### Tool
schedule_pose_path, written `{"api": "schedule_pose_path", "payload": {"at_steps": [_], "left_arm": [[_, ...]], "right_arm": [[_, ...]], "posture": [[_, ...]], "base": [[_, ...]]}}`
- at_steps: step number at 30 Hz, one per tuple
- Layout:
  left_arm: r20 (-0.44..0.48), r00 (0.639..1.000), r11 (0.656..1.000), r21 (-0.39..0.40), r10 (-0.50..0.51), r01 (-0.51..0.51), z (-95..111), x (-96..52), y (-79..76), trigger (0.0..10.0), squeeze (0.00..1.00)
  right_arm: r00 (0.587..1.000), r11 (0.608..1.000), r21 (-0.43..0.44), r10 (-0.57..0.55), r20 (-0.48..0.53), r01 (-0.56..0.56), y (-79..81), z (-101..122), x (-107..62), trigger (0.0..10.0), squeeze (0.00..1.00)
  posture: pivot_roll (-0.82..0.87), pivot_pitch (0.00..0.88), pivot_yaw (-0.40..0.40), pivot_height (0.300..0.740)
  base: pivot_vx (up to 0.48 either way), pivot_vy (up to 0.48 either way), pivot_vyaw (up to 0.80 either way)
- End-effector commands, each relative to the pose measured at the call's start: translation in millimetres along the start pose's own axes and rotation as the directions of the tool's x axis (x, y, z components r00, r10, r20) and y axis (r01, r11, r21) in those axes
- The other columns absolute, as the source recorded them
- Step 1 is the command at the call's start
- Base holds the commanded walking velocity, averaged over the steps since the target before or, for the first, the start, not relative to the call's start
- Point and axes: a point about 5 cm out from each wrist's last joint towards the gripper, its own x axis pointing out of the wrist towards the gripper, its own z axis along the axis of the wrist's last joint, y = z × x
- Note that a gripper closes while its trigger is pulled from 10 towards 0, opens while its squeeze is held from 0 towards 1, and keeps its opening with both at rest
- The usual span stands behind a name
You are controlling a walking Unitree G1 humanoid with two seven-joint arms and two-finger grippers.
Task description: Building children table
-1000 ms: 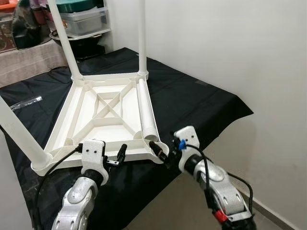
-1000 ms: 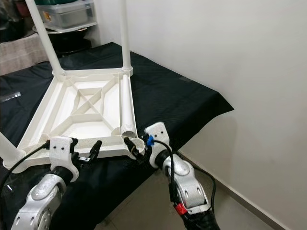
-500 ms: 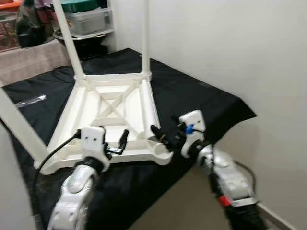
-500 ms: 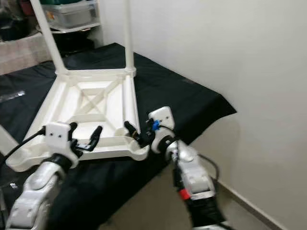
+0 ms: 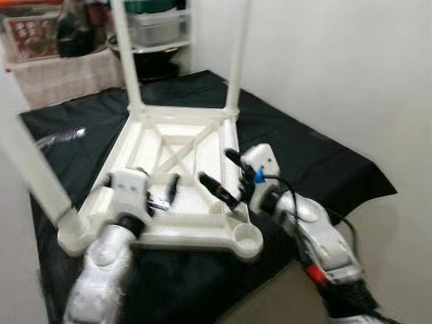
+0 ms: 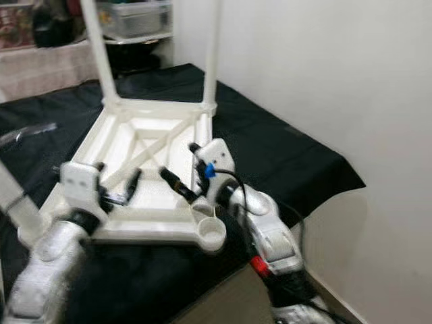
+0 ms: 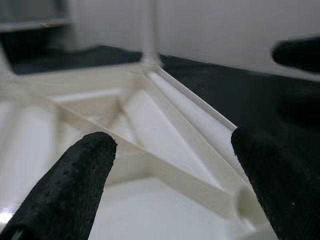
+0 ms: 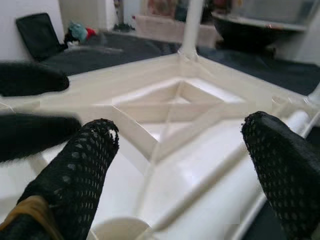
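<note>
Upturned white table (image 5: pixel 177 145) on black cloth (image 5: pixel 297 152). Left gripper (image 5: pixel 156 194) and right gripper (image 5: pixel 219 177) over its underside, fingers spread, holding nothing.

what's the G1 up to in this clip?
It is assembling a white plastic children's table that lies upside down on a black cloth. Three legs stand in their corner sockets; the near right socket is empty, and the fourth leg lies loose inside the frame along its right rim. The right gripper, open, reaches over that leg. The left gripper, also open, hovers over the near rim. Nothing is held.
</note>
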Motion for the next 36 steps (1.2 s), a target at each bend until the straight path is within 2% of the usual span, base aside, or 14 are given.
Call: {"api": "schedule_pose_path", "payload": {"at_steps": [1, 3, 10, 12, 15, 16, 18, 21, 22, 26, 31, 33, 35, 36], "left_arm": [[-0.072, 0.997, 1.0, 0.005, 0.005, -0.005, -13, -5.5, 3.5, 10.0, 0.0], [-0.082, 0.997, 1.0, 0.0, -0.005, 0.005, -16, -6.9, 1.4, 10.0, 0.0], [-0.113, 0.994, 1.0, -0.027, -0.005, 0.002, -27, -13.2, -2.1, 10.0, 0.0], [-0.113, 0.994, 1.0, -0.027, -0.005, 0.002, -27, -13.2, -2.1, 10.0, 0.0], [-0.117, 0.993, 0.999, -0.023, 0.022, -0.025, -27, -13.2, 0.2, 10.0, 0.0], [-0.117, 0.993, 0.999, -0.023, 0.022, -0.025, -27, -13.2, 0.2, 10.0, 0.0], [-0.119, 0.987, 0.993, -0.036, 0.105, -0.11, -28, -12.9, 8.2, 10.0, 0.0], [-0.156, 0.976, 0.987, -0.016, 0.153, -0.157, -33, -14.8, 14.4, 10.0, 0.0], [-0.189, 0.967, 0.985, -0.005, 0.169, -0.174, -37, -16.5, 16.6, 10.0, 0.0], [-0.186, 0.963, 0.979, -0.026, 0.195, -0.203, -37, -19.6, 19.9, 10.0, 0.0], [-0.188, 0.955, 0.973, 0.006, 0.228, -0.231, -37, -23.1, 24.9, 10.0, 0.0], [-0.18, 0.951, 0.967, 0.014, 0.251, -0.253, -36, -24.4, 28.0, 10.0, 0.0], [-0.175, 0.951, 0.966, 0.015, 0.256, -0.257, -35, -24.6, 28.6, 10.0, 0.0], [-0.178, 0.943, 0.959, 0.051, 0.282, -0.278, -36, -27.4, 31.8, 10.0, 0.0]], "right_arm": [[0.999, 0.999, 0.006, 0.043, 0.011, -0.043, 6.1, 2, 2.2, 10.0, 0.0], [0.998, 0.998, 0.006, 0.055, 0.011, -0.055, 7.0, 3, 1.7, 10.0, 0.0], [0.978, 0.978, -0.041, 0.202, -0.058, -0.204, 22.3, -6, -6.9, 10.0, 0.0], [0.978, 0.978, -0.041, 0.202, -0.058, -0.204, 22.3, -6, -6.9, 10.0, 0.0], [0.935, 0.927, -0.183, 0.292, -0.201, -0.328, 31.5, -20, -14.2, 10.0, 0.0], [0.935, 0.927, -0.183, 0.292, -0.201, -0.328, 31.5, -20, -14.2, 10.0, 0.0], [0.889, 0.855, -0.312, 0.31, -0.336, -0.416, 33.6, -31, -20.3, 10.0, 0.0], [0.867, 0.819, -0.35, 0.316, -0.386, -0.455, 33.9, -34, -22.9, 10.0, 0.0], [0.866, 0.819, -0.35, 0.315, -0.388, -0.454, 33.8, -34, -22.6, 10.0, 0.0], [0.878, 0.828, -0.356, 0.299, -0.374, -0.434, 32.1, -32, -19.9, 10.0, 0.0], [0.9, 0.852, -0.344, 0.282, -0.332, -0.394, 31.0, -26, -15.8, 10.0, 0.0], [0.92, 0.88, -0.308, 0.283, -0.27, -0.361, 31.3, -17, -11.6, 10.0, 0.0], [0.926, 0.888, -0.295, 0.285, -0.248, -0.352, 31.4, -15, -10.5, 10.0, 0.0], [0.969, 0.946, -0.22, 0.216, -0.121, -0.239, 20.8, 7, 0.2, 10.0, 0.0]], "posture": [[-0.08, 0.008, -0.059, 0.74], [-0.08, 0.01, -0.06, 0.74], [-0.09, 0.014, -0.059, 0.74], [-0.09, 0.014, -0.059, 0.74], [-0.09, 0.011, -0.062, 0.74], [-0.09, 0.011, -0.062, 0.74], [-0.1, 0.014, -0.06, 0.74], [-0.1, 0.016, -0.059, 0.74], [-0.1, 0.016, -0.059, 0.74], [-0.09, 0.028, -0.054, 0.74], [-0.09, 0.034, -0.051, 0.74], [-0.09, 0.04, -0.05, 0.74], [-0.09, 0.04, -0.05, 0.74], [-0.1, 0.044, -0.038, 0.74]], "base": [[0.0, 0.0, 0.0], [0.0, -0.446, 0.0], [0.0, -0.454, 0.0], [0.0, -0.454, 0.0], [0.0, -0.462, 0.0], [0.0, -0.469, 0.0], [0.0, 0.0, 0.0], [0.0, 0.0, 0.0], [0.0, 0.458, 0.0], [0.0, 0.458, 0.0], [0.0, 0.455, 0.0], [0.0, 0.354, 0.0], [0.0, 0.266, 0.0], [0.0, 0.0, 0.0]]}}
